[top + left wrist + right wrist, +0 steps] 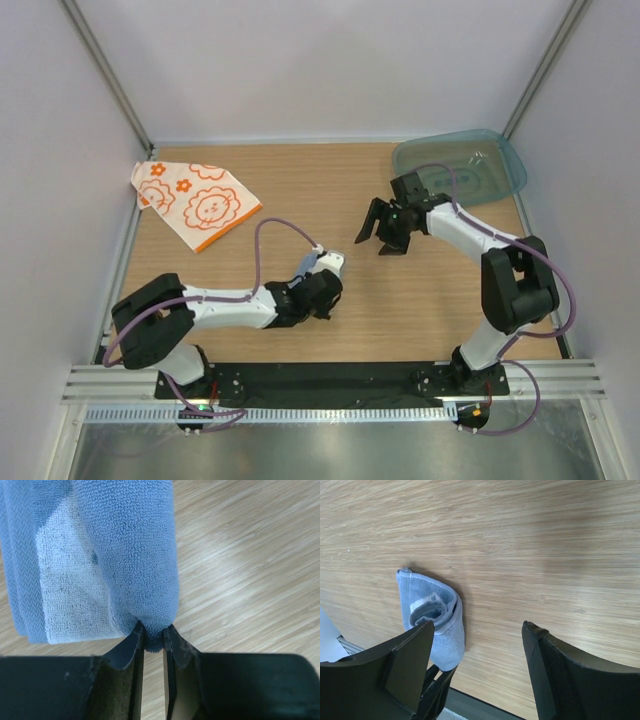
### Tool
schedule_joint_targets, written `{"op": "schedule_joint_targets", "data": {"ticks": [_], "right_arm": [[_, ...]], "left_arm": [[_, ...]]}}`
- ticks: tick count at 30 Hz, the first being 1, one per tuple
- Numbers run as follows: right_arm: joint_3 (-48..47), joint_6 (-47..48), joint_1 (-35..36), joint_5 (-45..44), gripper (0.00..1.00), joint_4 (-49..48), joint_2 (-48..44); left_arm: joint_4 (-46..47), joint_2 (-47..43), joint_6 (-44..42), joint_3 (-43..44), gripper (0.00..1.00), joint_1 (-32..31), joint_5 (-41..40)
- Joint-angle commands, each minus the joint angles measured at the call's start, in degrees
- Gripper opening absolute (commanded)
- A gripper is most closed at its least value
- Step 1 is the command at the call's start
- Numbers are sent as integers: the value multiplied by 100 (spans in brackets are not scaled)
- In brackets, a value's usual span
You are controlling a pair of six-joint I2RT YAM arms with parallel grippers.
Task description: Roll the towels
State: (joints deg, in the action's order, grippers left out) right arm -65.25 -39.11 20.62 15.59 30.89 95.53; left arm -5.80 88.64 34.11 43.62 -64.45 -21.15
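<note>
Closest to the lens in the left wrist view, the left gripper (153,632) is clenched on the near end of the blue towel (125,555), with a fold of terry nipped between its two dark fingers. This towel is rolled into a short tube and, as far as can be told, lies on the wooden table (330,190) near its middle, a little toward the near edge. Its long axis runs straight out from the left gripper, diagonally toward the far right of the table. In the right wrist view its open end faces the camera and shows the spiral of layers. The right gripper (380,235) hangs over bare wood beyond that end, clear of the roll, jaws spread wide and empty. In its own view, one of its fingers (407,665) hides the lower part of the roll. The white towel with orange prints (195,203) lies flat, not rolled, at the far left corner, well apart from both arms, one corner pointing toward the table's middle. The left arm's purple cable (268,232) arches over the table between it and the roll. A translucent teal tray (500,170) sits in the far right corner behind the right arm.
</note>
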Motion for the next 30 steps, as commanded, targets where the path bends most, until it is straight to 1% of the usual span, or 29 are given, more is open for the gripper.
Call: {"op": "schedule_joint_targets", "data": {"ticks": [1,3,4,6,7,10,11,13,14,18,22,24,25,27,30], "right_arm": [[20,185,-5,145,79,22,-157],[179,176,-6,407,79,-283,-358],[406,124,-6,531,79,-425,-455],[784,36,-6,829,79,-872,-744],[925,-26,-6,936,79,-1023,-833],[1435,-149,12,1252,81,-1603,-1166],[1558,-228,12,1323,81,-1761,-1246],[1901,-324,73,1446,82,-2192,-1334],[2007,-403,117,1568,82,-2341,-1378],[2507,-632,372,1675,82,-3061,-1361],[2676,-808,688,1535,82,-3598,-1221],[2702,-861,829,1420,82,-3792,-1107],[2711,-879,847,1385,81,-3862,-1071],[2772,-940,882,1228,79,-4046,-1036],[2930,-1028,882,1078,77,-4354,-1080]], "left_arm": [[35,-180,87,-169,10,169,645],[149,-268,131,-222,10,335,1032],[385,-303,210,-326,10,554,1512],[553,-391,306,-450,10,845,2016],[841,-409,394,-537,10,1133,2531],[1072,-304,483,-582,11,1495,3168],[1238,-260,509,-591,11,1679,3596],[1344,-76,509,-565,11,1821,3880],[1397,-14,457,-512,11,1908,4203],[1459,241,281,-345,11,1971,4548],[1775,338,394,-371,11,2129,4848],[2020,391,674,-554,11,2251,5084],[2352,400,807,-625,11,2365,5138],[2696,478,1053,-810,11,2506,5269],[3338,610,1484,-1118,11,2744,5524]]}}
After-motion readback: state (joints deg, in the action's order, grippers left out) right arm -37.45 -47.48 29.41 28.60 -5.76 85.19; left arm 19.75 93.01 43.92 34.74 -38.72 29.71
